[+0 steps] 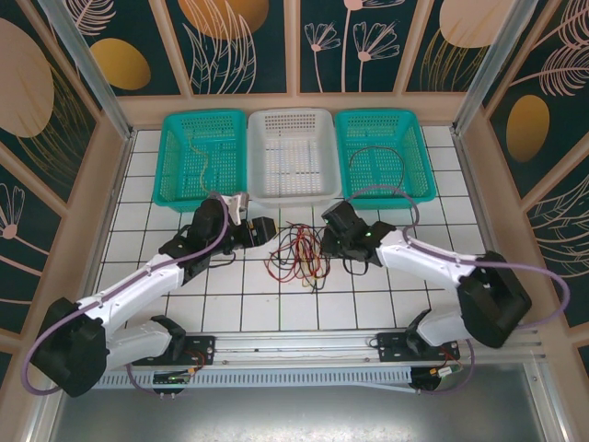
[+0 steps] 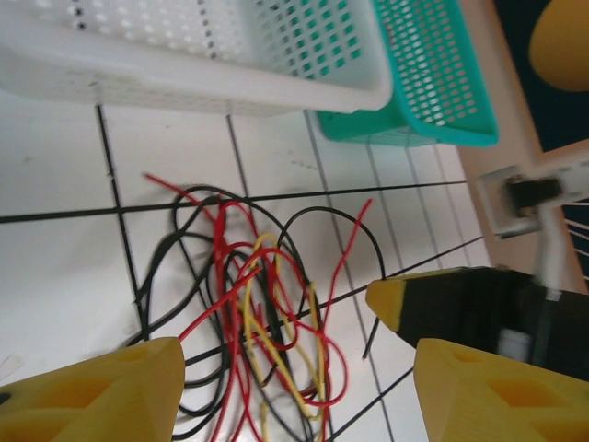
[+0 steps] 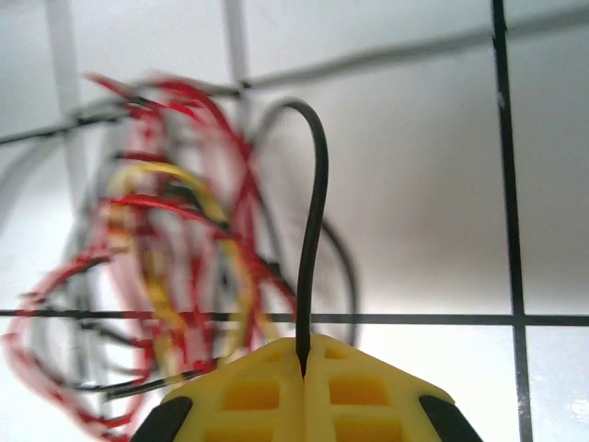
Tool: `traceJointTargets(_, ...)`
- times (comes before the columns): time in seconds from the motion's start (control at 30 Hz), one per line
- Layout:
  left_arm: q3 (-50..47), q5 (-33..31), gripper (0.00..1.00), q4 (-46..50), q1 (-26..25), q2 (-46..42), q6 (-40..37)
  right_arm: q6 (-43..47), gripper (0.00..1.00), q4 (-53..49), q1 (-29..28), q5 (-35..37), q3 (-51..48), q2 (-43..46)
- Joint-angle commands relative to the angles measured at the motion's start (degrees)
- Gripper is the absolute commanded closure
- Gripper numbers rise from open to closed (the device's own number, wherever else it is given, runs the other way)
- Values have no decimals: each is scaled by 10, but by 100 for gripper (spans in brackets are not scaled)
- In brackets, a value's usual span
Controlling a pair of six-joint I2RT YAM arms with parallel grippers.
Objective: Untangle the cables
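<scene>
Right gripper [image 3: 304, 364] is clamping a thin black wire [image 3: 318, 175] from the red-yellow-black cable tangle [image 2: 244, 295]. Left gripper [image 2: 296, 357] is hovering partly open, empty.

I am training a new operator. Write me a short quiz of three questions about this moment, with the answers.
1. True or false: the right gripper is shut on a black cable.
2. Which colour is the middle basket? A white, B teal, C red.
3. Fill in: the left gripper, facing the tangle of cables, is ___.
Key: 1 true; 2 A; 3 open.
</scene>
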State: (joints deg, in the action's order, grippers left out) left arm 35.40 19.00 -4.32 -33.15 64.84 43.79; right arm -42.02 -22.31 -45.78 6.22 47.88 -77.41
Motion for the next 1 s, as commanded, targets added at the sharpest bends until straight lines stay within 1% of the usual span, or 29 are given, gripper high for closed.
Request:
traceJointTargets(0.0, 19, 37, 33, -57, -3, -12, 9, 35, 100, -58, -34, 97, 55, 67)
traceJointTargets(0.2, 20, 68, 33, -132, -3, -16, 36, 75, 100, -100, -89, 164, 118, 146)
traceJointTargets(0.37, 20, 91, 31, -161, -4, -14, 44, 110, 100, -90, -132, 180, 170, 180)
traceJointTargets(0.5, 25, 95, 28, -177, -4, -19, 41, 136, 100, -56, -154, 166, 200, 190)
traceJointTargets(0.67, 28, 93, 24, -216, -4, -24, 40, 154, 100, -17, -157, 123, 226, 182)
traceJointTargets(0.83, 56, 110, 22, -220, -4, -26, 10, 162, 100, -22, -158, 112, 251, 160)
traceJointTargets(0.87, 65, 108, 21, -212, -5, -31, -3, 162, 100, -23, -159, 112, 254, 158)
traceJointTargets(0.97, 71, 71, 15, -192, -4, -59, -35, 161, 100, -20, -160, 107, 255, 156)
